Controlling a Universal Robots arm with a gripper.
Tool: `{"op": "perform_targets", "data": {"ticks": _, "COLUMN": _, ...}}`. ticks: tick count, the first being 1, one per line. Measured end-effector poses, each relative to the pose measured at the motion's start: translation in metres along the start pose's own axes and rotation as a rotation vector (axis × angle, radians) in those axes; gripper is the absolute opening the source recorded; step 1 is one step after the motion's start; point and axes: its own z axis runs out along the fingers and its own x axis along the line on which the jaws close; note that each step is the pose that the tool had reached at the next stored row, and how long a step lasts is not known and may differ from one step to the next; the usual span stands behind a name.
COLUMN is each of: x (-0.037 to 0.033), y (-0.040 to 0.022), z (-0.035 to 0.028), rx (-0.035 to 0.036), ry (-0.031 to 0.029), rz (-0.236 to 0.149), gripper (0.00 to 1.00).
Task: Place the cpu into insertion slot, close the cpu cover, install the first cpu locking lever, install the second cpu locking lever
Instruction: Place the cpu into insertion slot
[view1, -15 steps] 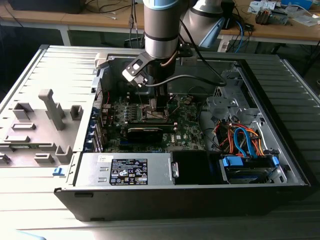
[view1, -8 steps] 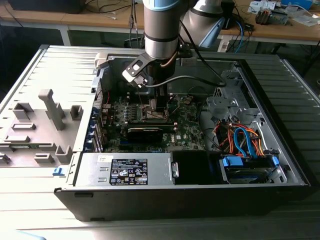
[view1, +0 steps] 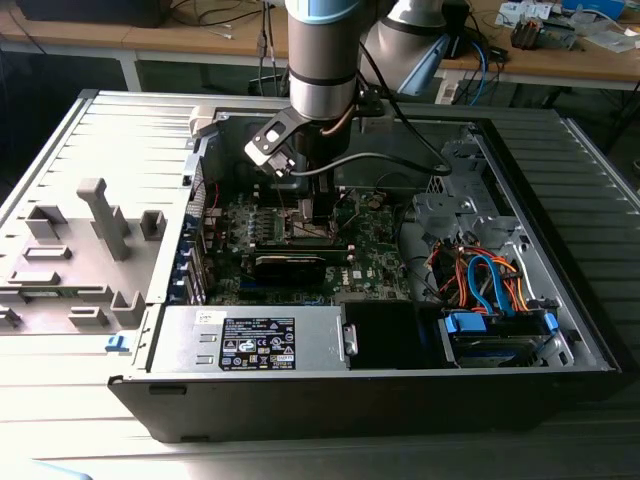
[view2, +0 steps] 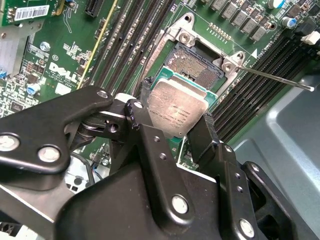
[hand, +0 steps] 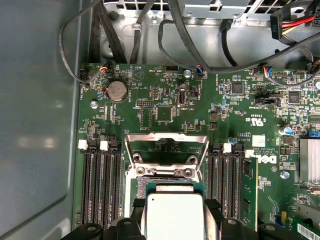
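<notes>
cpu (view2: 177, 112): flat, square, dull grey top

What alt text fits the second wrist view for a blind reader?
Black fingers of the gripper clamp the cpu by opposite edges, close to the open insertion slot on the green motherboard. A thin metal rod juts out beside the slot.

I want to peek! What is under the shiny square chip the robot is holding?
Under the flat grey-topped square cpu, part of the dark square insertion slot in its silver frame shows. The chip and black jaws cover the rest.
</notes>
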Motion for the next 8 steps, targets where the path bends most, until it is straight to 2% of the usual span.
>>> {"op": "perform_targets", "data": {"ticks": 8, "x": 0.0000, "y": -0.0001, "z": 0.0021, "rx": 0.0000, "ry": 0.0000, "rz": 0.000, "gripper": 0.55}}
